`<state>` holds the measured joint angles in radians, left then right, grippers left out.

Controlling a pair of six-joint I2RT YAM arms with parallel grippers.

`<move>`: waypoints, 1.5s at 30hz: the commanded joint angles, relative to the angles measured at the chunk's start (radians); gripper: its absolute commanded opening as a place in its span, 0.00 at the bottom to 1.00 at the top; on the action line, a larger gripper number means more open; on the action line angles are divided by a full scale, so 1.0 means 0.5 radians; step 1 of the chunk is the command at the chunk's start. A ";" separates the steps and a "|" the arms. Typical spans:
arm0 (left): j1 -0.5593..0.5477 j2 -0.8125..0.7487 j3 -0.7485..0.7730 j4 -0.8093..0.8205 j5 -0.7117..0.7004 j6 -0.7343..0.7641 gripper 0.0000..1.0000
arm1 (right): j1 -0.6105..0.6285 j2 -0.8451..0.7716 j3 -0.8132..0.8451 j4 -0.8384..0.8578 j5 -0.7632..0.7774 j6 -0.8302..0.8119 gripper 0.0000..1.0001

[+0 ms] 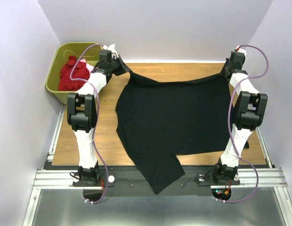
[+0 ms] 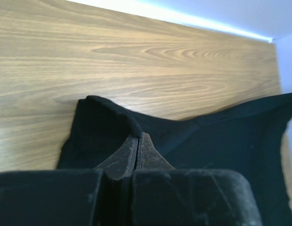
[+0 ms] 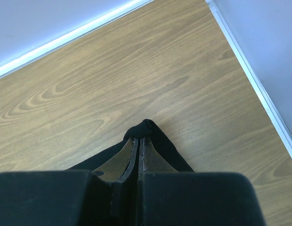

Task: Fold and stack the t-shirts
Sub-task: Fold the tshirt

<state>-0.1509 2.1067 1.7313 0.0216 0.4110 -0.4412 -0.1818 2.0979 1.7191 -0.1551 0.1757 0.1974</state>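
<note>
A large black t-shirt lies spread over the wooden table, one part hanging over the near edge. My left gripper is shut on its far left corner, the cloth bunched at the fingertips. My right gripper is shut on the far right corner. The far edge of the shirt sags between the two grippers. A dark red t-shirt lies crumpled in the basket, with a bit of pink cloth beside it.
An olive-green plastic basket stands off the table's far left corner, right by my left arm. White walls close in the back and both sides. A metal rail runs along the near edge.
</note>
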 commanded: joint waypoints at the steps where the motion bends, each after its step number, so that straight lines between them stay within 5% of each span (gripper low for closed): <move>1: -0.020 -0.311 -0.057 0.126 0.006 -0.142 0.00 | -0.002 -0.066 -0.017 0.123 0.038 -0.024 0.01; 17: -0.171 -1.148 -1.029 0.199 -0.199 -0.526 0.00 | -0.002 -0.398 -0.336 0.031 0.133 0.019 0.01; 45: -0.318 -1.722 -1.931 0.607 -0.291 -1.201 0.00 | -0.002 -0.916 -0.959 -0.009 0.465 0.301 0.01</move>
<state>-0.3000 1.3025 0.8207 0.2539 0.2840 -0.9909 -0.1818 1.6905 1.2606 -0.1764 0.3580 0.3115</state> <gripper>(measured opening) 0.035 0.031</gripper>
